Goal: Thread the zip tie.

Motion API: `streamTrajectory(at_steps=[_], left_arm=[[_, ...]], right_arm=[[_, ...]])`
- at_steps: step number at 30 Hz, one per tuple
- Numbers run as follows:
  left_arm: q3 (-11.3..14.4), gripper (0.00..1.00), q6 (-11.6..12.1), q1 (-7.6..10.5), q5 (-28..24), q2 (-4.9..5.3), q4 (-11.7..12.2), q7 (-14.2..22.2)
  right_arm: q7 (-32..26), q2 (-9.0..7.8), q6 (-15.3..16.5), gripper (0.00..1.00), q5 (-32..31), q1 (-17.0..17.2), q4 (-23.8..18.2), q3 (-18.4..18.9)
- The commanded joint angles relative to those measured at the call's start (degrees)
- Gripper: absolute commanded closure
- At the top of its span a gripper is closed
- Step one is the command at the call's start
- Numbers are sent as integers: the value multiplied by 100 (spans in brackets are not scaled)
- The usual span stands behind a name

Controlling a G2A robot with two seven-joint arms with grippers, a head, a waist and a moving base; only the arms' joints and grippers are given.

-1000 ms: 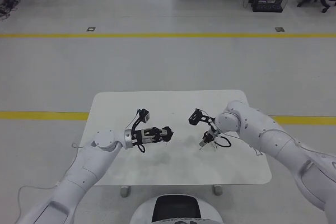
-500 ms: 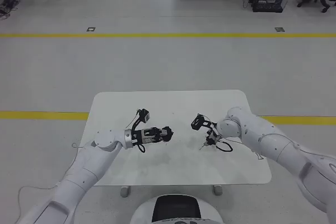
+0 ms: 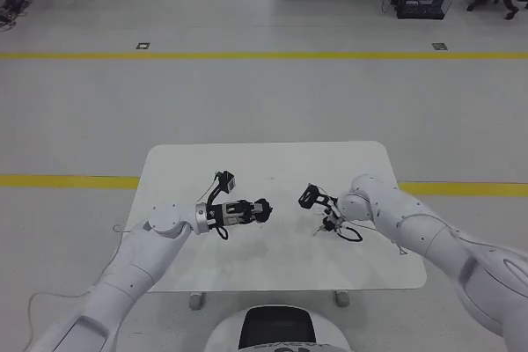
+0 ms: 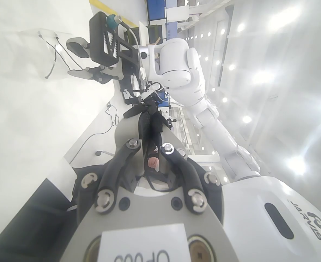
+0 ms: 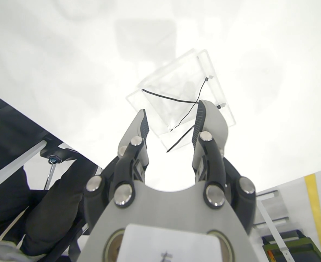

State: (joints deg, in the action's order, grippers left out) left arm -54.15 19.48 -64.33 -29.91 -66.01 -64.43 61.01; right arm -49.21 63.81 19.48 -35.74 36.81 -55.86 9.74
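right arm (image 3: 380,204) shifted slightly | jaws spread above zip tie (image 5: 171,100)

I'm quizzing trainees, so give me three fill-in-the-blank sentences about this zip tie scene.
The right gripper hangs over the thin black zip ties with its jaws ____. The zip ties lie on a ____ plastic plate. The plate rests on a ____ table. Missing words: open; clear; white.
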Motion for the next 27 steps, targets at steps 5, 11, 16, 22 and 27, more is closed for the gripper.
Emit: streamTrajectory(at_steps=[5, 11, 16, 22, 27], left_arm=[[0, 100, 0, 0, 0, 0, 0, 0], [0, 100, 0, 0, 0, 0, 0, 0], [0, 100, 0, 0, 0, 0, 0, 0], [0, 100, 0, 0, 0, 0, 0, 0], [0, 100, 0, 0, 0, 0, 0, 0]], right_arm=[[84, 108, 0, 64, -182, 36, 135, 0], [38, 228, 0, 63, -245, 78, 256, 0], [109, 314, 0, 64, -321, 109, 373, 0], [148, 412, 0, 64, -383, 140, 497, 0], [103, 490, 0, 64, -424, 158, 566, 0]])
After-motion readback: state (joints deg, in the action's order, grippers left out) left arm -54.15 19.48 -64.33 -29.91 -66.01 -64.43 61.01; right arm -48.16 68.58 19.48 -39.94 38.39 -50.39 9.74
